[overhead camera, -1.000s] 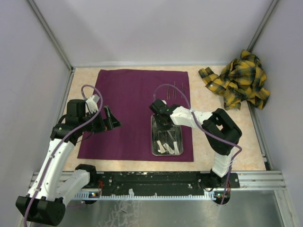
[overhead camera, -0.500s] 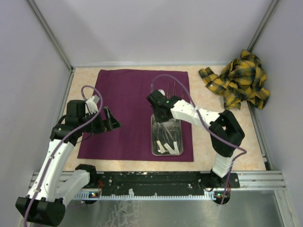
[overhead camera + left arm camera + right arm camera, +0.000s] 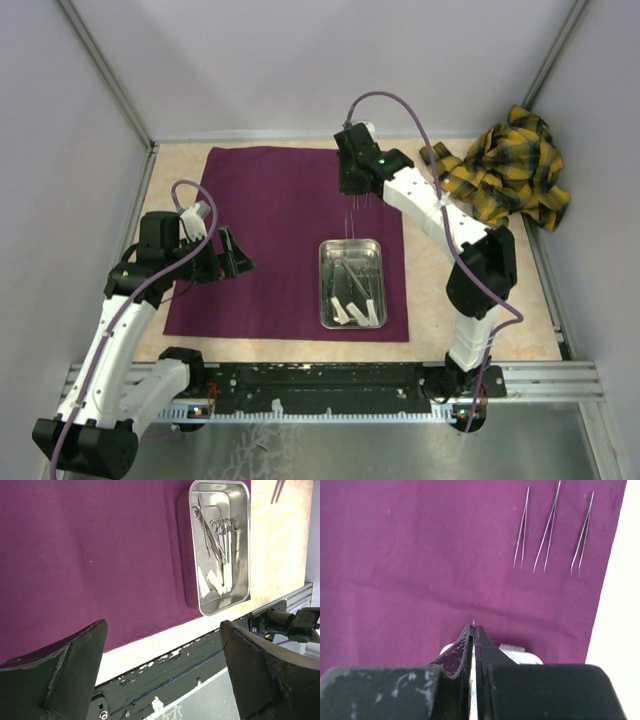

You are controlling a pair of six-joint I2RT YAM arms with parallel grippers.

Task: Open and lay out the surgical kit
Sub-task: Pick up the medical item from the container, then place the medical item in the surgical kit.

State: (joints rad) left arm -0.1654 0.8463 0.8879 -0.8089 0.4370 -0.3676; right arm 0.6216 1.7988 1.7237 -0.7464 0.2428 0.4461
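Note:
The dark purple cloth (image 3: 270,230) lies spread flat on the table. On its right part stands the steel tray (image 3: 323,285), holding scissors (image 3: 223,532), other thin tools and small white pieces (image 3: 214,582). My right gripper (image 3: 352,190) hangs over the cloth's far right corner, shut on a thin metal forceps whose tip (image 3: 473,623) pokes out between the jaws. Three forceps (image 3: 549,527) lie side by side on the cloth (image 3: 420,555) ahead of it. My left gripper (image 3: 235,255) hovers open over the cloth's left side, holding nothing.
A crumpled yellow plaid cloth (image 3: 505,170) lies at the back right of the table. Grey walls close in the left, right and far sides. A metal rail (image 3: 330,380) with the arm bases runs along the near edge.
My right gripper has risen out of the tray and moved away to the cloth's far right corner, carrying the thin forceps. The left arm has not moved.

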